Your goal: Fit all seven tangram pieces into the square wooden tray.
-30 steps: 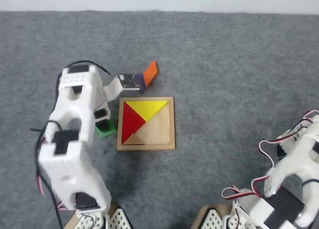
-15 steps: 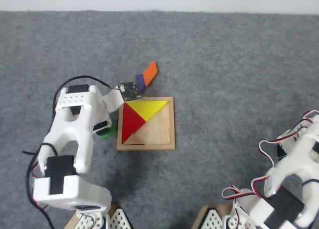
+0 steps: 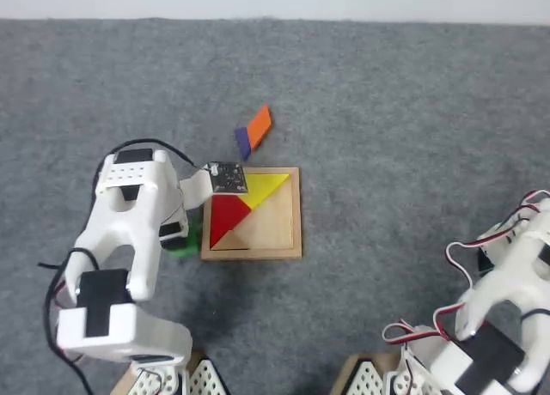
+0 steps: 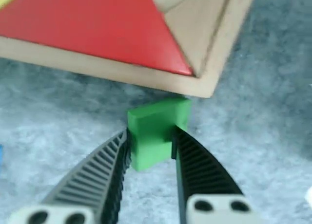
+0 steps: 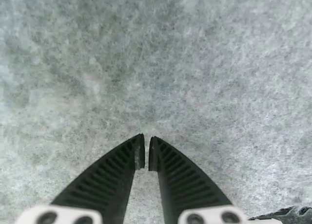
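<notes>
The square wooden tray [image 3: 284,232] lies mid-table with a red triangle [image 3: 225,216] and a yellow triangle [image 3: 265,186] in it. In the left wrist view my left gripper [image 4: 150,142] is shut on a green piece [image 4: 156,129], just outside the tray's corner [image 4: 214,83] and beside the red triangle [image 4: 97,29]. From above, the green piece [image 3: 183,246] peeks out under the left arm [image 3: 129,215], by the tray's left side. An orange piece [image 3: 259,122] and a purple piece [image 3: 243,138] lie beyond the tray. My right gripper [image 5: 144,155] is shut over bare carpet.
Grey carpet covers the whole table. The right arm [image 3: 507,300] sits folded at the front right corner, far from the tray. The left arm's wrist board [image 3: 227,179] hangs over the tray's far left corner. Open carpet lies right of the tray.
The left arm has drawn back toward the front and its wrist now overlaps the tray's corner. The green piece shifted slightly toward the front. The right arm stayed still.
</notes>
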### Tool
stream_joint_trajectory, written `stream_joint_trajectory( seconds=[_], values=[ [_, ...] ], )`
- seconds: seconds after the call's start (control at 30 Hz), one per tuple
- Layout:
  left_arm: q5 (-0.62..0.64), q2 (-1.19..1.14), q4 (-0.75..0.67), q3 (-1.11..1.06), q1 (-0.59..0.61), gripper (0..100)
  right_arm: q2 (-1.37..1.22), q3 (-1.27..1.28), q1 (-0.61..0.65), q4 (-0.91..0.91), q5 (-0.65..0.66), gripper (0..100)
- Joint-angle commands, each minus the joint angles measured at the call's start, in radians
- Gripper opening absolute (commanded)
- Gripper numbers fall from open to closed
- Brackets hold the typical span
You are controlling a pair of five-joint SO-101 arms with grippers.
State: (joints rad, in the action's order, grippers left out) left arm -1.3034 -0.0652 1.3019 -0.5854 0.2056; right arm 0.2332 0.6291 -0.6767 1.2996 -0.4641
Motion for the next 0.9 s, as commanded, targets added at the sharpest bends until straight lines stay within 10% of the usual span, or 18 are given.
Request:
stream_joint_trajectory(
  seconds=[0.0, 0.87],
  values=[
    [-0.012, 0.040, 0.058, -0.047, -0.003, 11, 0.050, -0.048, 0.013, -0.015, 0.014, 3.1],
    [-0.017, 0.465, -0.023, -0.458, -0.003, 7, 0.054, -0.046, 0.012, -0.013, 0.014, 3.1]
  ],
)
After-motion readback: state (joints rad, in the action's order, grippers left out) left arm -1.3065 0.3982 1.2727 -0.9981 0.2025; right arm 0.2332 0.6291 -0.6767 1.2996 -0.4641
